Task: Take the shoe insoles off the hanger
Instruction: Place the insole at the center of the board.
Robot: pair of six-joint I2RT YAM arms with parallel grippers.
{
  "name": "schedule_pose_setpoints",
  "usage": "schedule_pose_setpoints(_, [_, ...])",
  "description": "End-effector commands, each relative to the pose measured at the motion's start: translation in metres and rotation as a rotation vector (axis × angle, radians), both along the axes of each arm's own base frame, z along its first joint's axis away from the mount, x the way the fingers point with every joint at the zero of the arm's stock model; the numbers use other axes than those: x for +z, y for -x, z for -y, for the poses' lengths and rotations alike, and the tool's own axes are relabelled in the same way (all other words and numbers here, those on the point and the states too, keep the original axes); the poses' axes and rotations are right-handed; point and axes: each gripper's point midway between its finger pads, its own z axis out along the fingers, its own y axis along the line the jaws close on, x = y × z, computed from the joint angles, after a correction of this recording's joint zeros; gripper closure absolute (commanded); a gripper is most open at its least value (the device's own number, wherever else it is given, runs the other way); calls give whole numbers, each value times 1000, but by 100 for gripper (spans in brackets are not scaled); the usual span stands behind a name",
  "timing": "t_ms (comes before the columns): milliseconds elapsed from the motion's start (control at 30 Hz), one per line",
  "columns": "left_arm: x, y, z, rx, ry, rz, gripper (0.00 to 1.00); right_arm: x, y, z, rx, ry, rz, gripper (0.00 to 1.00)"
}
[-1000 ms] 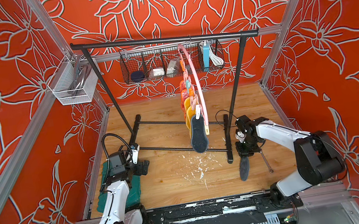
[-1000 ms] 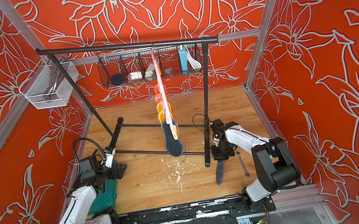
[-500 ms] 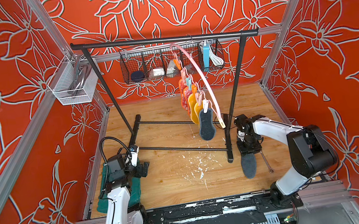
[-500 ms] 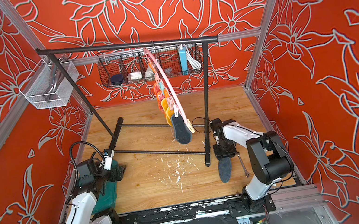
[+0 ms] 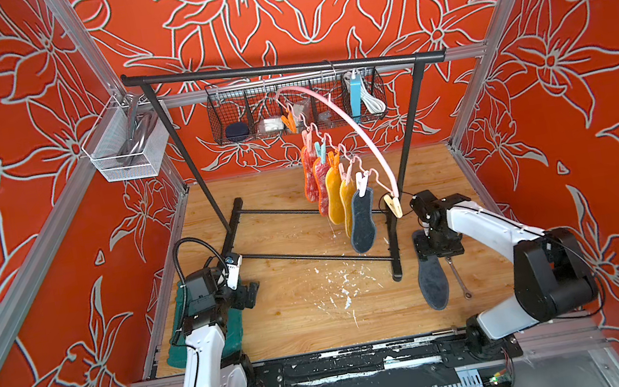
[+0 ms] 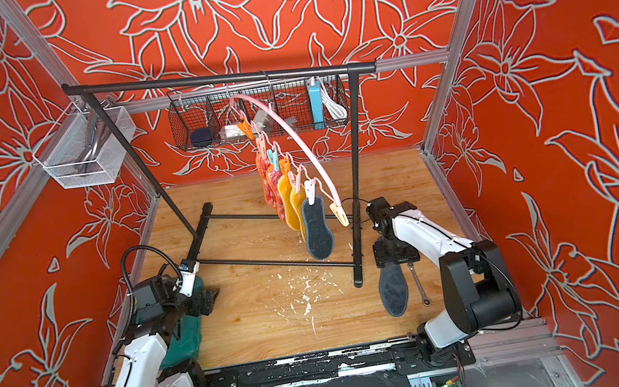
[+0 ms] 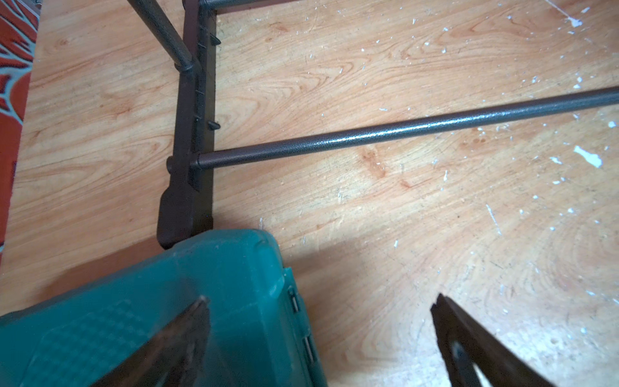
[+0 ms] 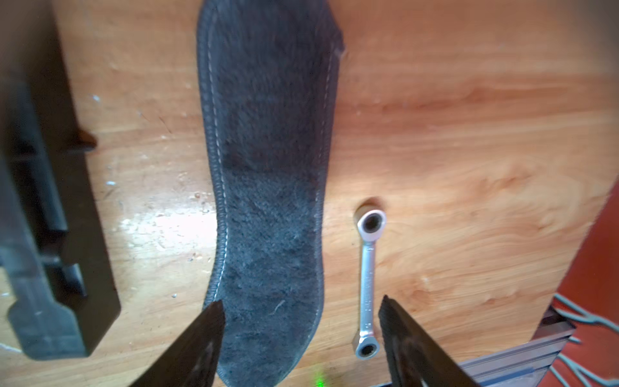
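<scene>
The pink hanger (image 5: 351, 124) (image 6: 291, 130) hangs from the black rack's top bar. Red-pink shoe insoles (image 5: 311, 173), yellow ones (image 5: 335, 196) and one dark grey insole (image 5: 363, 224) (image 6: 318, 235) are pinned to it. A second dark grey insole (image 5: 432, 280) (image 6: 393, 290) (image 8: 268, 167) lies flat on the wooden floor. My right gripper (image 5: 436, 253) (image 6: 394, 259) (image 8: 300, 299) hovers open over one end of it, holding nothing. My left gripper (image 5: 250, 294) (image 6: 209, 299) (image 7: 321, 298) stands wide open and empty at the front left, partly above a green case.
A small wrench (image 5: 457, 276) (image 8: 368, 281) lies beside the floor insole. The rack's right foot (image 5: 392, 248) stands just left of it. The green case (image 5: 233, 333) (image 7: 167, 301) sits under the left arm. A black wire basket (image 5: 245, 116) and a white one (image 5: 124, 148) hang at the back.
My right gripper has opened and let go of the dark grey insole, which now lies on the floor. The hanger has swung round, its near end toward the right. The left arm shifted slightly.
</scene>
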Motion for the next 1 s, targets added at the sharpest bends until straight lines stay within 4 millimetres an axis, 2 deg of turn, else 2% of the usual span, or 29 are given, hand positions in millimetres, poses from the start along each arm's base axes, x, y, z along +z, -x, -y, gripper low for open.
schedule_pose_setpoints(0, [-5,7,5,-21,13,-17,2,22,-6,3,-17,0,82,24])
schedule_pose_setpoints(100, [-6,8,6,-30,13,-18,2,36,-6,-7,-4,-77,155,24])
schedule_pose_setpoints(200, [-5,8,7,-35,14,-13,2,37,0,-28,14,-213,179,28])
schedule_pose_setpoints(300, [-4,9,8,-40,14,-8,2,25,11,-57,12,-391,143,35])
schedule_pose_setpoints(400, [-3,10,9,-46,12,1,2,3,18,-78,-32,-519,107,45])
schedule_pose_setpoints(467, [-3,11,10,-50,13,4,2,-7,16,-87,-48,-562,101,47])
schedule_pose_setpoints(567, [-3,11,11,-53,14,4,2,-11,7,-100,-43,-606,101,47])
schedule_pose_setpoints(667, [-4,11,12,-59,17,-1,2,-13,-4,-102,-53,-598,97,46])
schedule_pose_setpoints(733, [-5,11,11,-59,17,-5,2,-15,-4,-102,-53,-589,78,46])
schedule_pose_setpoints(867, [-8,12,12,-65,17,-15,2,-27,9,-88,-59,-515,55,45])
schedule_pose_setpoints(967, [-9,12,12,-68,19,-19,2,-32,21,-91,-57,-537,30,46])
